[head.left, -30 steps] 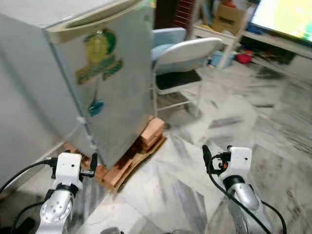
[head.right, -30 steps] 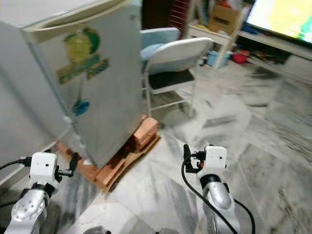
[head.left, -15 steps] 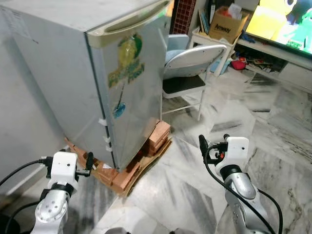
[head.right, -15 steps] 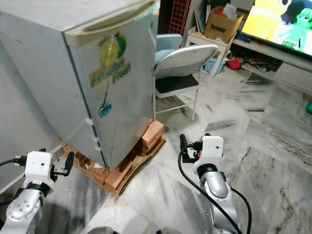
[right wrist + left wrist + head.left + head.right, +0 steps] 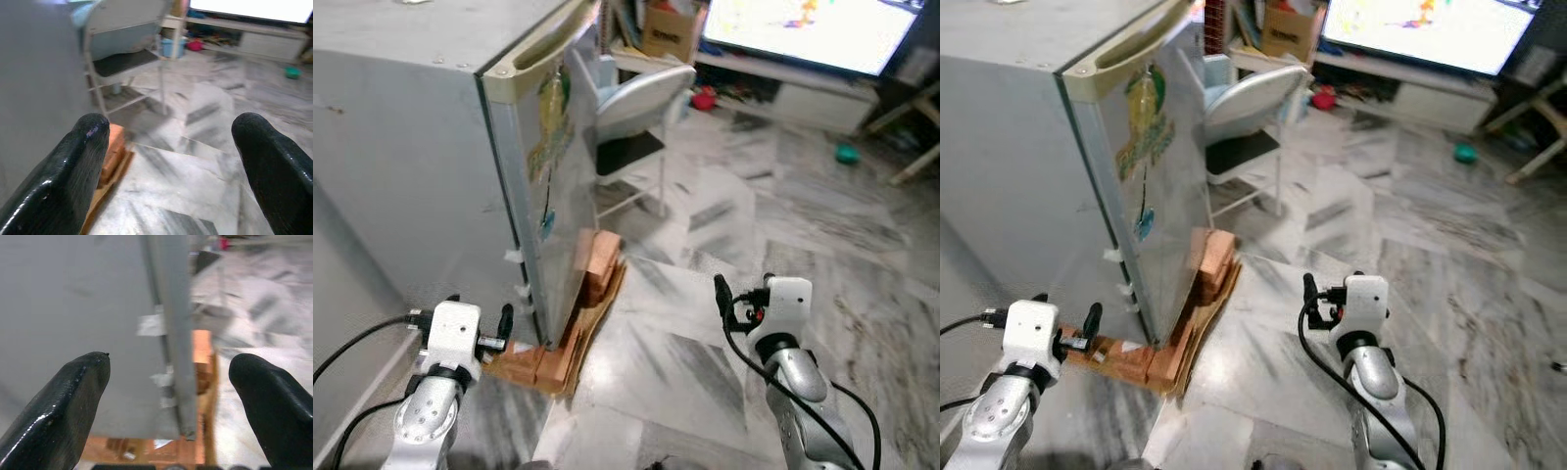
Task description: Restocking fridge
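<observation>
A small grey fridge (image 5: 421, 166) stands at the left with its door (image 5: 556, 147) closed. A cream handle (image 5: 543, 49) runs along the door's top, and a green and yellow sticker is on its front. My left gripper (image 5: 480, 311) is held low by the fridge's bottom corner, open and empty; in the left wrist view its fingers (image 5: 63, 401) frame the door's edge (image 5: 171, 333). To the right, over the marble floor, my right gripper (image 5: 744, 289) is open and empty, its fingers (image 5: 73, 171) wide apart.
The fridge rests on orange bricks (image 5: 597, 266) and cardboard (image 5: 578, 338). A white folding chair (image 5: 636, 108) stands close behind the door. Farther back are a TV (image 5: 803, 22) on a low stand and a cardboard box (image 5: 668, 20). Marble floor (image 5: 754, 215) spreads to the right.
The whole view has swung, so the camera has moved: the fridge now shows more edge-on and the room to the right has opened up. Both grippers have moved too, open.
</observation>
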Robot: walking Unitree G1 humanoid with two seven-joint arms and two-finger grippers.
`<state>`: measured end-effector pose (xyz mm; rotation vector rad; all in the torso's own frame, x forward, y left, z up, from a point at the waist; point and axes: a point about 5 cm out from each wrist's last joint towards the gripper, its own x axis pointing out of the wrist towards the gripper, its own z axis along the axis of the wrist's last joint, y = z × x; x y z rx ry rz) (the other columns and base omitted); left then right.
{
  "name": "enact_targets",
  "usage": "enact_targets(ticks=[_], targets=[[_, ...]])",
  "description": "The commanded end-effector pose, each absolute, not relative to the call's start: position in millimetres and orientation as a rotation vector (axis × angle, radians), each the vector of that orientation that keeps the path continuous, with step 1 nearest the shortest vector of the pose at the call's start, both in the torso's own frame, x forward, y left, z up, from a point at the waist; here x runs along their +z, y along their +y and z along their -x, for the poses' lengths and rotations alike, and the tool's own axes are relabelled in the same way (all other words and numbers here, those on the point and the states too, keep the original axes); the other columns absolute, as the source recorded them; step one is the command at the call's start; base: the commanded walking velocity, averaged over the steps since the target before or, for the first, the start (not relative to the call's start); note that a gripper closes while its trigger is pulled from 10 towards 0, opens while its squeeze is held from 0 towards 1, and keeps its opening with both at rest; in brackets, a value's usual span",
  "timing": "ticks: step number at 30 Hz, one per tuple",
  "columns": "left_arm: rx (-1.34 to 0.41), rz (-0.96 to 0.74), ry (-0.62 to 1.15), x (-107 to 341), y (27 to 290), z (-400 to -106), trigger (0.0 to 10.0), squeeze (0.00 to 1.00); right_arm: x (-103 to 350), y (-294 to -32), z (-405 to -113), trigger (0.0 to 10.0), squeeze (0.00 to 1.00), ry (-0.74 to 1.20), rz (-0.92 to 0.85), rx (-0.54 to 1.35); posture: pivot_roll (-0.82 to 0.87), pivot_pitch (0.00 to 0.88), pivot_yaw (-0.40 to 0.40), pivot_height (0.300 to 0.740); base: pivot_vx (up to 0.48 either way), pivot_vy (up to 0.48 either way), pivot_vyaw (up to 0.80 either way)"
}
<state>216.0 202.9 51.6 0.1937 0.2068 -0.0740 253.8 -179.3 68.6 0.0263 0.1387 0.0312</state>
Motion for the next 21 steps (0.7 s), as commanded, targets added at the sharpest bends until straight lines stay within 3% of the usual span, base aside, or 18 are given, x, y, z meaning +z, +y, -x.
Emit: enact_targets(ticks=[1,6,13,21], targets=[[-0.113,-0.178,0.202,51.1,195.0,-214.2,10.0,0.00,69.3,-185.7,-253.5,10.0,0.00,0.140,-0.022,0.013,0.07,0.033,-0.060,0.740,0.000,0.000,0.00],[-0.127,-0.169,0.189,52.5,194.4,-214.1,10.0,0.00,69.3,-185.1,-253.6,10.0,0.00,0.140,-0.021,0.017,0.07,0.034,-0.062,0.740,0.000,0.000,0.00],[-0.140,-0.149,0.180,54.2,191.9,-215.4,10.0,0.00,69.5,-183.9,-253.7,10.0,0.00,0.140,-0.024,0.022,0.06,0.039,-0.061,0.740,0.379,0.000,0.00],[-0.140,-0.139,0.184,52.1,190.0,-215.8,10.0,0.00,67.8,-184.6,-249.2,10.0,0.00,0.147,-0.025,0.018,0.06,0.041,-0.062,0.740,0.372,0.207,0.00]])
